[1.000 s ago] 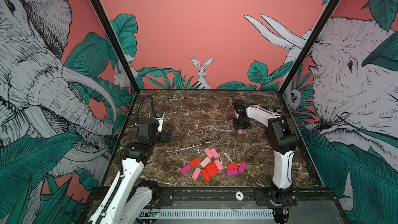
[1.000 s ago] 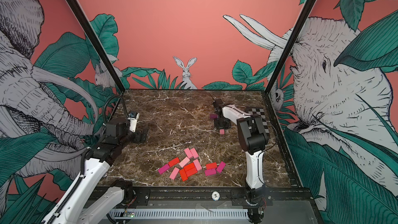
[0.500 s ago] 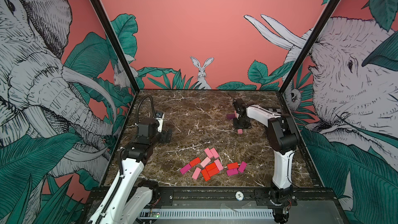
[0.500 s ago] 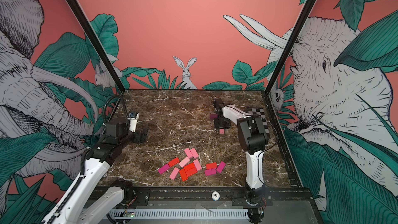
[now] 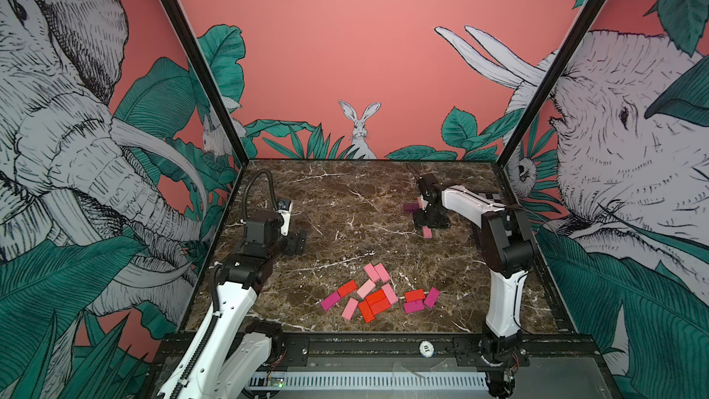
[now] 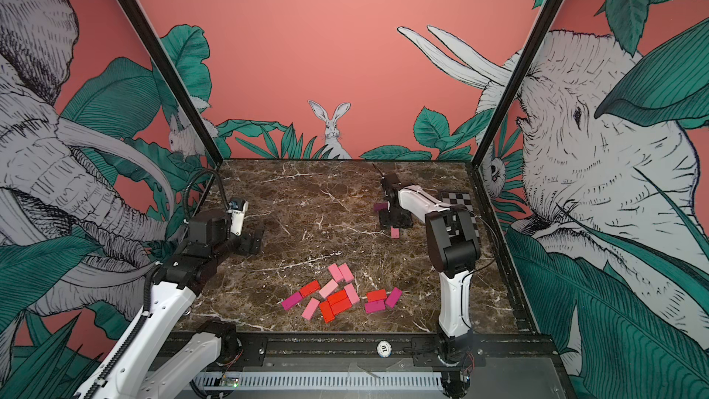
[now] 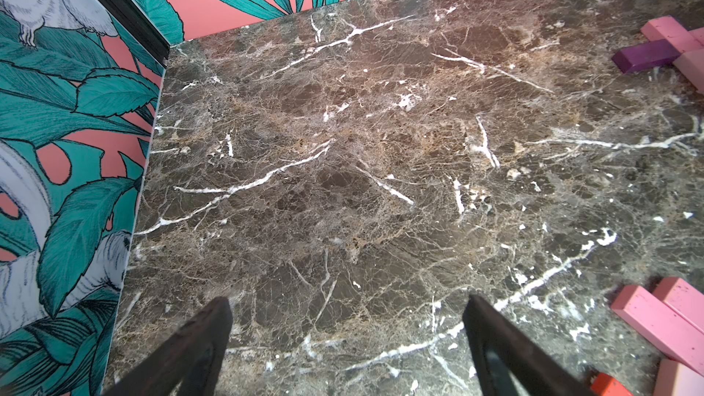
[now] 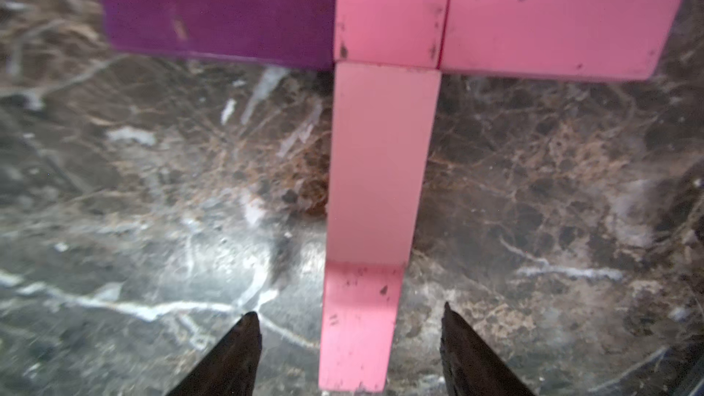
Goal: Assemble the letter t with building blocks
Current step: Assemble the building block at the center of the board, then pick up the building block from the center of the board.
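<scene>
right pincer: open, holding nothing. in the right wrist view its fingers stand either side of the pink stem block, with bare marble showing in both gaps.
left pincer: spread wide and empty, well above a bare stretch of the marble table, well apart from the build.
the t so far: far right of the table, under the right arm. a purple block and pink blocks lie end to end as the crossbar, and the stem block butts square against its middle.
spare blocks: a loose pile of red, pink and magenta pieces near the front edge, well apart from the t.
stage, as i read it: the stem piece is set down and the right arm needs to back away. the stem looks short to me, so more pieces may be wanted.
risk, withdrawal: the fingertips flank the stem closely. if i pull off at an angle rather than straight up, one tip could catch the block and swing it off square.
risk, knock-on: the stem touches the crossbar, so any shove along its length could push the bar pieces apart.
risk, next pick: the pile is tightly packed, several pieces touching. closing on one could drag its neighbours or give a skewed grip.
risk, view: in both top views the right arm hides most of the t, so i cannot check alignment from there.
</scene>
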{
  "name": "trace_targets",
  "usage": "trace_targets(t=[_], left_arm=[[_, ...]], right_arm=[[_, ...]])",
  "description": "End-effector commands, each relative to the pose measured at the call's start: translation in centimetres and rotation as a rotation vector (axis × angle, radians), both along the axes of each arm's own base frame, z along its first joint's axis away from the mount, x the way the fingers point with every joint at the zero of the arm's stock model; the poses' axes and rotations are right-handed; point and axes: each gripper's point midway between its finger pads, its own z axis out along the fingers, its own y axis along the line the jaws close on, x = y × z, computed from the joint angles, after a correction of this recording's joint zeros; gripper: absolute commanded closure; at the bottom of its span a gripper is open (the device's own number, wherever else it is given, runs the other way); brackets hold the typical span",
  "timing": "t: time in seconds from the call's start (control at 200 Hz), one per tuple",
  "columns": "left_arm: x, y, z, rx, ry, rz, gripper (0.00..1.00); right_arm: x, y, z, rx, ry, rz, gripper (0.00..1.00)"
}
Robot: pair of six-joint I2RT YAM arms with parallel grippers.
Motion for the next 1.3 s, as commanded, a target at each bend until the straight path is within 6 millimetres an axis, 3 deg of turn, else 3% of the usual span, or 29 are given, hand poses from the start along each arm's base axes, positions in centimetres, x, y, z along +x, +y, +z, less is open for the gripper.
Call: trace_targets(t=[0.0,0.12,0.275,0.3,0.325,0.48,0.755,1.0,1.29], left_arm=[[-0.1,0.2,0.1,0.002,0.004,0.009,0.03],[-0.2,0.2,0.2,-0.001,0.000,0.010,0.03],[-0.2,0.2,0.3,-0.003,-0.004,0.009,0.03],[-0.2,0.1,0.3,-0.004,-0.005,0.008,0.03],[-0.2,0.1,0.3,-0.004,-0.005,0.007,0.03],[-0.2,0.1,0.3,-0.005,-0.006,0.006,0.03],[0.0,0.1,0.2,-0.004,0.002,0.007,0.03],[-0.1,0.1,0.1,-0.006,0.011,0.010,0.03],[-0.2,0.2,0.1,-0.002,0.008,0.016,0.03]], right_arm=[[-1.1,0.2,4.4,0.054,-0.048,0.044,0.27],[-3.1,-0.6,6.7,0.058,-0.068,0.028,0.27],[-6.9,-1.8,7.8,0.081,-0.058,-0.051,0.30],[-8.4,-2.2,6.3,0.072,-0.008,-0.067,0.31],[-9.1,-2.2,7.2,0.096,-0.029,-0.079,0.32],[-14.4,-2.1,5.9,0.168,0.034,-0.162,0.35],[-21.9,-0.5,0.5,0.179,0.170,-0.209,0.38],[-23.9,2.1,-2.7,0.185,0.220,-0.209,0.41],[-24.3,1.6,-4.2,0.146,0.220,-0.222,0.46]])
